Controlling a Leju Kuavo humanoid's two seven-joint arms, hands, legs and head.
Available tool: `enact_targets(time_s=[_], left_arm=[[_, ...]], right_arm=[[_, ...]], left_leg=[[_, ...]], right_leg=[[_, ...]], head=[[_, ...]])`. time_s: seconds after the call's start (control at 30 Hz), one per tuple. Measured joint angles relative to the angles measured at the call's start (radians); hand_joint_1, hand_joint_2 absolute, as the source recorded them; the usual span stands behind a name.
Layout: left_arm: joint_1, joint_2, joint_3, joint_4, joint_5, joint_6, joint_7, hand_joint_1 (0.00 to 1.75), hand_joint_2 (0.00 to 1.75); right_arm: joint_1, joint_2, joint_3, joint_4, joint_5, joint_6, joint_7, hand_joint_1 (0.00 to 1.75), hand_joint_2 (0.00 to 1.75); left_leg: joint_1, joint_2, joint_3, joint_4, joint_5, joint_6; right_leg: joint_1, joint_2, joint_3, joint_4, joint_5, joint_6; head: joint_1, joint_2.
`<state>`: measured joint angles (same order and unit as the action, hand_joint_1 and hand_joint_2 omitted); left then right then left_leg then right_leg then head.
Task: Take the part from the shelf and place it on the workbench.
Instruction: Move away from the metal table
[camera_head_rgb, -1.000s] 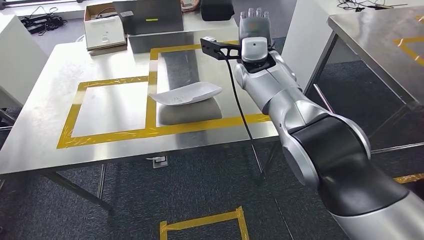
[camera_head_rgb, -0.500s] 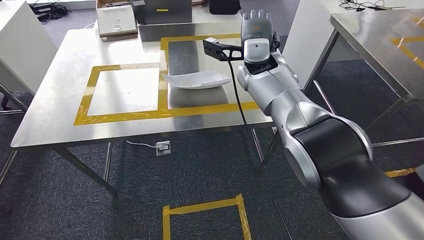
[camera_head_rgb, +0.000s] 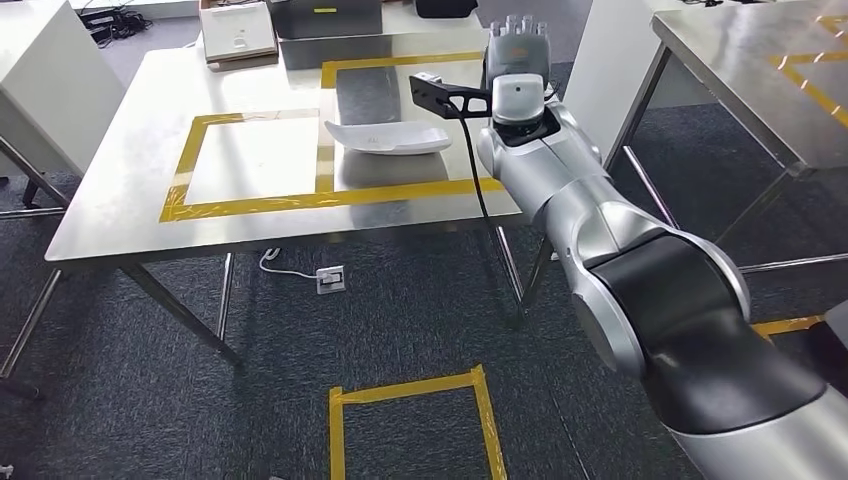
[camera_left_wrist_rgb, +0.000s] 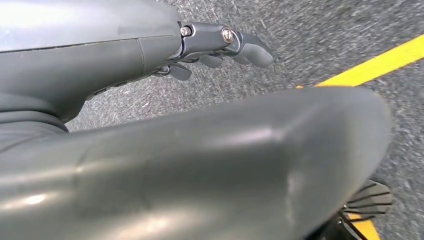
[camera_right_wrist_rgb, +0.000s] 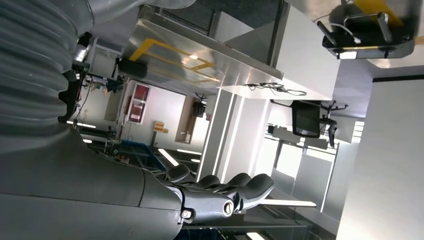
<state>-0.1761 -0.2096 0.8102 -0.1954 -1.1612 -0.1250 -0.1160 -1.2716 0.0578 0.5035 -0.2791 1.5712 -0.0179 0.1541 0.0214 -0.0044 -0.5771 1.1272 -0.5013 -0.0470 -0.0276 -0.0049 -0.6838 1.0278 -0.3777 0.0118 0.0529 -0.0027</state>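
Steel workbench (camera_head_rgb: 120, 190) with yellow tape (camera_head_rgb: 300, 198), white part (camera_head_rgb: 388, 138), box (camera_head_rgb: 238, 28).

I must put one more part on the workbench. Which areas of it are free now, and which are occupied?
The left taped rectangle on the workbench is bare, as is the steel outside the tape toward the near and left edges. The right rectangle holds the white part, with the right hand raised beside it. The far edge is crowded with boxes.

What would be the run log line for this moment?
part: on workbench, inside yellow tape | right hand: raised, empty | left hand: hanging, empty
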Motion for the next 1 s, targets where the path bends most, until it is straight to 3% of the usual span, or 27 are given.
enact_targets(time_s=[0.07, 0.13, 0.17, 0.2, 0.27, 0.3, 0.33, 0.37, 0.4, 0.47, 0.53, 0.57, 0.6, 0.67, 0.7, 0.77, 0.83, 0.87, 0.9, 0.97, 1.0], left_arm=[[-0.001, 0.000, -0.001, 0.000, 0.000, 0.000, 0.000, 0.00, 0.00], [0.000, 0.000, -0.001, 0.000, 0.000, 0.000, 0.001, 0.00, 0.00], [0.000, 0.000, -0.001, 0.000, 0.000, 0.000, 0.001, 0.00, 0.00], [0.000, 0.000, -0.001, 0.000, 0.000, 0.000, 0.001, 0.00, 0.00], [0.001, 0.000, -0.001, 0.000, 0.000, 0.000, 0.002, 0.00, 0.00], [0.001, 0.000, -0.001, 0.000, 0.000, 0.000, 0.002, 0.00, 0.00], [0.001, 0.000, -0.001, 0.000, 0.000, 0.000, 0.002, 0.00, 0.00], [0.002, 0.000, -0.001, 0.000, 0.000, 0.000, 0.002, 0.00, 0.00], [0.002, 0.000, -0.001, 0.000, 0.000, 0.000, 0.002, 0.00, 0.00], [0.001, 0.000, -0.001, 0.000, 0.000, 0.000, 0.003, 0.00, 0.00], [0.001, -0.002, -0.001, 0.000, 0.000, 0.000, 0.003, 0.00, 0.00], [0.000, -0.003, -0.001, 0.000, 0.000, 0.000, 0.002, 0.00, 0.00], [0.000, -0.004, -0.002, 0.000, 0.000, 0.000, 0.002, 0.00, 0.00], [0.001, -0.005, -0.003, 0.000, 0.000, 0.000, 0.003, 0.00, 0.00], [0.002, -0.005, -0.004, 0.000, 0.000, 0.000, 0.003, 0.00, 0.00], [0.002, -0.003, -0.006, 0.000, 0.000, 0.000, 0.004, 0.00, 0.00], [0.002, -0.002, -0.007, 0.000, 0.000, 0.000, 0.006, 0.00, 0.00], [0.002, -0.001, -0.007, 0.000, -0.001, 0.000, 0.007, 0.00, 0.00], [0.002, 0.000, -0.007, 0.000, -0.002, 0.000, 0.007, 0.00, 0.00], [0.001, 0.000, -0.007, 0.000, -0.003, 0.000, 0.008, 0.00, 0.00], [0.000, 0.000, -0.007, 0.000, -0.003, 0.000, 0.008, 0.00, 0.00]], right_arm=[[-0.002, -0.001, 0.000, -0.002, 0.000, 0.000, 0.001, 0.00, 1.75], [0.000, -0.002, 0.000, -0.002, 0.000, 0.000, 0.001, 0.00, 1.75], [0.002, -0.003, 0.000, -0.001, 0.000, 0.001, 0.001, 0.00, 1.75], [0.003, -0.004, 0.000, -0.001, 0.000, 0.002, 0.002, 0.00, 1.75], [0.004, -0.006, 0.000, -0.001, 0.000, 0.004, 0.002, 0.00, 1.75], [0.005, -0.006, 0.000, -0.001, 0.000, 0.005, 0.002, 0.00, 1.75], [0.007, -0.006, 0.000, -0.001, 0.000, 0.005, 0.002, 0.00, 1.75], [0.010, -0.006, 0.000, -0.001, 0.000, 0.006, 0.002, 0.00, 1.75], [0.012, -0.006, 0.000, -0.001, 0.000, 0.006, 0.002, 0.00, 1.75], [0.013, -0.006, 0.000, -0.001, 0.000, 0.006, 0.002, 0.00, 1.75], [0.009, -0.004, 0.000, -0.002, 0.000, 0.006, 0.002, 0.00, 1.75], [0.005, -0.004, 0.000, -0.002, 0.000, 0.006, 0.003, 0.00, 1.75], [0.002, -0.003, 0.000, -0.002, 0.000, 0.006, 0.003, 0.00, 1.75], [-0.003, -0.002, 0.000, -0.002, 0.000, 0.007, 0.002, 0.00, 1.75], [-0.003, 0.000, 0.000, -0.002, 0.000, 0.008, 0.002, 0.00, 1.75], [-0.003, 0.003, 0.000, -0.002, 0.000, 0.009, 0.003, 0.00, 1.75], [-0.001, 0.003, 0.000, -0.002, 0.000, 0.009, 0.003, 0.00, 1.75], [0.001, 0.004, 0.000, -0.002, 0.000, 0.009, 0.003, 0.00, 1.75], [0.003, 0.004, 0.000, -0.002, 0.000, 0.009, 0.003, 0.00, 1.75], [0.004, 0.004, 0.000, -0.002, 0.000, 0.009, 0.003, 0.00, 1.75], [0.004, 0.003, 0.000, -0.002, 0.000, 0.009, 0.003, 0.00, 1.75]], left_leg=[[-0.006, -0.005, 0.037, -0.066, -0.027, 0.015], [-0.009, -0.006, 0.026, -0.071, -0.015, 0.041], [-0.009, -0.005, 0.018, -0.072, -0.005, 0.053], [-0.009, -0.003, 0.007, -0.073, 0.007, 0.063], [-0.011, -0.001, -0.023, -0.075, 0.032, 0.077], [-0.014, -0.001, -0.038, -0.074, 0.044, 0.080], [-0.018, -0.001, -0.053, -0.074, 0.055, 0.083], [-0.022, -0.001, -0.067, -0.073, 0.066, 0.085], [-0.027, -0.001, -0.081, -0.072, 0.077, 0.087], [-0.036, -0.001, -0.105, -0.072, 0.098, 0.090], [-0.041, -0.001, -0.118, -0.074, 0.117, 0.087], [-0.039, -0.001, -0.121, -0.077, 0.126, 0.082], [-0.037, -0.001, -0.122, -0.083, 0.136, 0.076], [-0.035, -0.002, -0.124, -0.093, 0.147, 0.063], [-0.035, -0.002, -0.130, -0.087, 0.132, 0.057], [-0.030, -0.002, -0.153, -0.016, 0.049, 0.043], [-0.020, -0.001, -0.172, 0.105, -0.030, 0.026], [-0.015, 0.000, -0.170, 0.147, -0.036, 0.019], [-0.010, 0.000, -0.157, 0.163, -0.022, 0.013], [-0.001, 0.000, -0.089, 0.097, 0.018, 0.000], [0.000, 0.000, -0.043, 0.038, 0.016, -0.006]], right_leg=[[0.001, 0.000, -0.010, 0.002, 0.017, 0.014], [-0.001, 0.000, -0.012, -0.005, 0.033, 0.027], [-0.003, 0.001, -0.018, -0.001, 0.023, 0.032], [-0.004, 0.001, -0.028, 0.021, -0.005, 0.036], [0.000, 0.002, -0.062, 0.125, -0.104, 0.037], [0.004, 0.003, -0.078, 0.192, -0.148, 0.035], [0.009, 0.003, -0.087, 0.250, -0.172, 0.031], [0.013, 0.003, -0.085, 0.287, -0.175, 0.026], [0.020, 0.003, -0.065, 0.289, -0.157, 0.017], [0.035, 0.004, 0.019, 0.200, -0.121, -0.012], [0.047, 0.004, 0.111, 0.068, -0.132, -0.037], [0.051, 0.003, 0.134, 0.026, -0.144, -0.044], [0.054, 0.003, 0.142, 0.007, -0.143, -0.045], [0.052, 0.002, 0.138, -0.012, -0.117, -0.047], [0.048, 0.000, 0.134, -0.023, -0.101, -0.048], [0.037, -0.004, 0.118, -0.038, -0.071, -0.047], [0.030, -0.004, 0.090, -0.037, -0.048, -0.044], [0.026, -0.004, 0.074, -0.033, -0.039, -0.040], [0.022, -0.005, 0.058, -0.028, -0.029, -0.036], [0.013, -0.005, 0.026, -0.013, -0.015, -0.024], [0.011, -0.004, 0.012, -0.004, -0.009, -0.016]], head=[[0.001, 0.000], [0.002, 0.000], [0.002, 0.000], [0.003, 0.000], [0.004, 0.000], [0.004, 0.000], [0.004, 0.000], [0.004, 0.000], [0.004, 0.000], [0.004, 0.000], [0.003, 0.000], [0.004, 0.000], [0.006, 0.000], [0.009, 0.000], [0.009, 0.000], [0.006, 0.000], [0.004, 0.000], [0.004, 0.000], [0.004, 0.000], [0.004, 0.000], [0.003, 0.000]])
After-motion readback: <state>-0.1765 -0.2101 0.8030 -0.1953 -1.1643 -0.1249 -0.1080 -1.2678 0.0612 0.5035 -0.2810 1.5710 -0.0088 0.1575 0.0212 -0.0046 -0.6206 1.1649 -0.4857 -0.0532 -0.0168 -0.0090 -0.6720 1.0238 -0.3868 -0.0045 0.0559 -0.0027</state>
